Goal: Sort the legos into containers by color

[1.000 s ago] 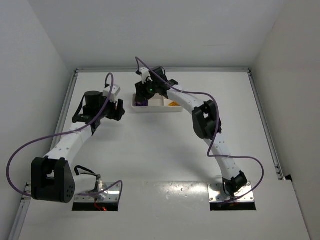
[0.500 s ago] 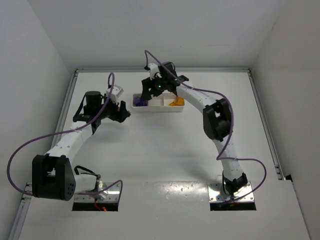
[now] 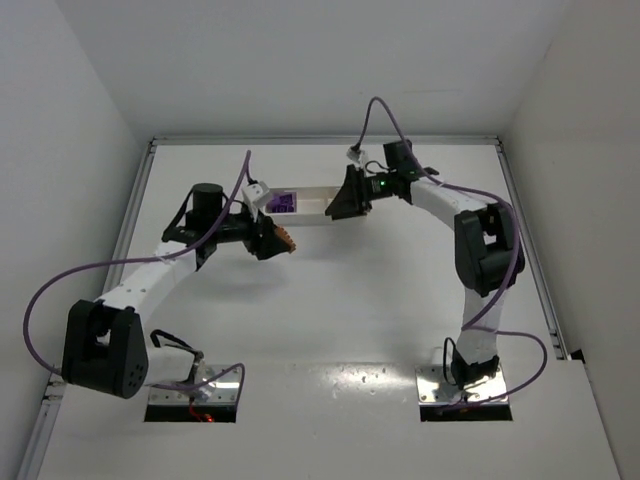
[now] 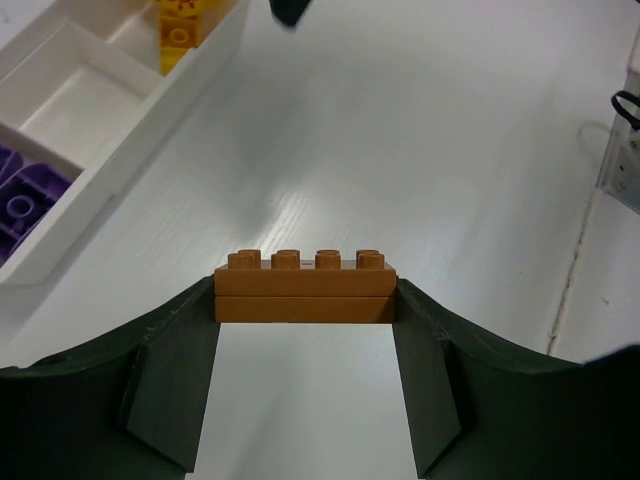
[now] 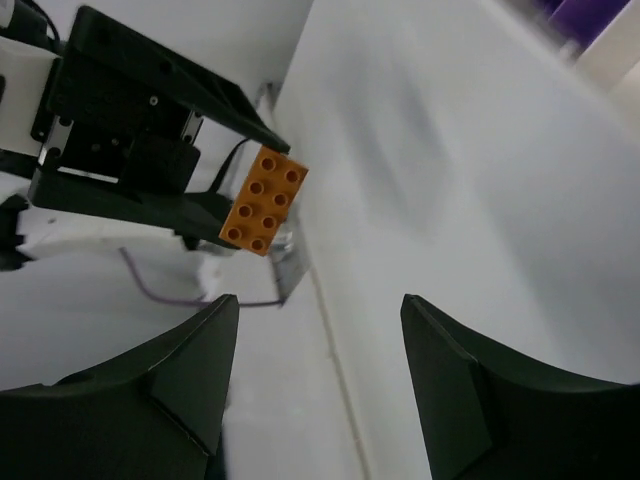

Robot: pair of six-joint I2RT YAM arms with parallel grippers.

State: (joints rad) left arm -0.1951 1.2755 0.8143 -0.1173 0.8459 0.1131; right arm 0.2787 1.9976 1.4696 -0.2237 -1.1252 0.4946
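Note:
My left gripper is shut on a brown-orange lego brick, held end to end between the fingers above the table, just front-left of the white tray. The tray's left compartment holds purple legos. The middle compartment looks empty. A yellow lego lies in the far one. My right gripper is open and empty over the tray's right end, hiding it in the top view. The right wrist view shows the held brick.
White walls close in the table on the left, back and right. A raised rail runs along the table's right side and another along the left. The arm bases and their purple cables sit at the near edge.
My right gripper swung from the tray's left end to its right end, uncovering the purple legos. My left gripper moved right and a little towards the near edge, with the brown-orange brick in it.

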